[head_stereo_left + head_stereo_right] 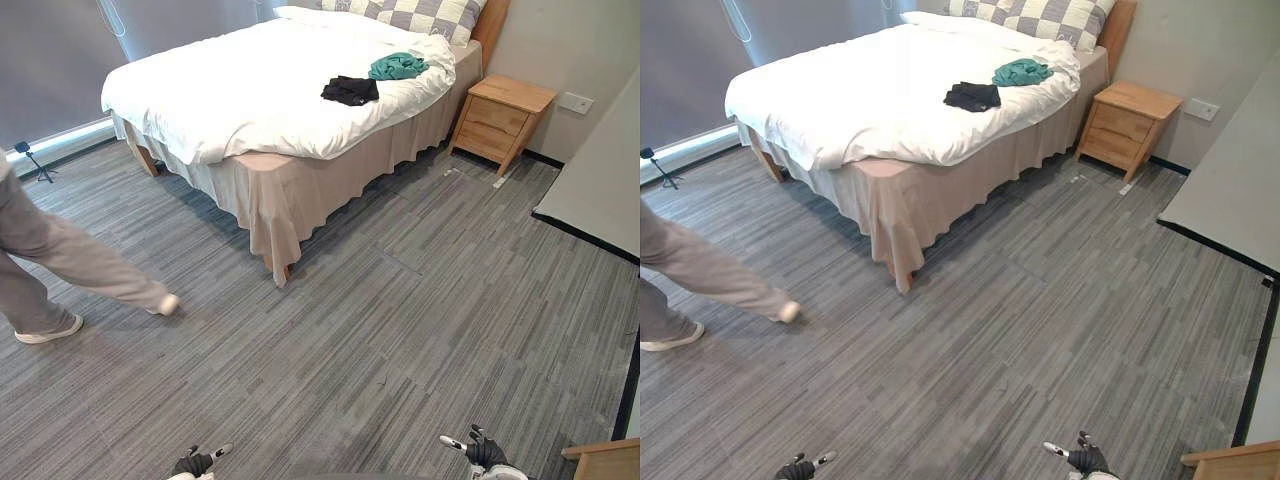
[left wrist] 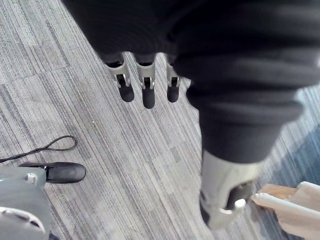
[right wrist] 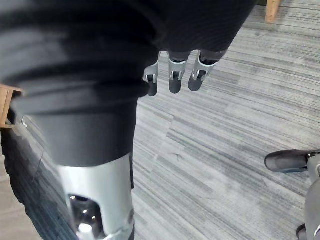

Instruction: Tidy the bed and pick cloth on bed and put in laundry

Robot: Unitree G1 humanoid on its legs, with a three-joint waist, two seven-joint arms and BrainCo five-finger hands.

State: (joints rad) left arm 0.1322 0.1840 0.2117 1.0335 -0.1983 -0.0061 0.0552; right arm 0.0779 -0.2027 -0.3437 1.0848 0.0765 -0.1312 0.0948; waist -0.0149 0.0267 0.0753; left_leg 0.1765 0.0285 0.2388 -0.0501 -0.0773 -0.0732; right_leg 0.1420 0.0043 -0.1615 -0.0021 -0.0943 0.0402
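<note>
Bed (image 1: 250, 90) topped with black cloth (image 1: 350, 90), green cloth (image 1: 397, 67)

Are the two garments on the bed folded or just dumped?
Dumped: the black cloth and green cloth lie crumpled in loose heaps on the white duvet.

There is one bed (image 1: 270, 190) under one white duvet (image 1: 250, 90), and on it lie two cloths, one black cloth (image 1: 350, 90) and one teal cloth (image 1: 397, 67). The checked pillows (image 1: 420, 15) at its head are cut off by the edge, so their number cannot be told. Around it there are one nightstand (image 1: 505, 95) with two drawers (image 1: 497, 115), one socket (image 1: 575, 102), one small tripod (image 1: 30, 158), one person (image 1: 60, 255), and two robot hands, the left hand (image 1: 195, 463) and the right hand (image 1: 487, 452).
</note>
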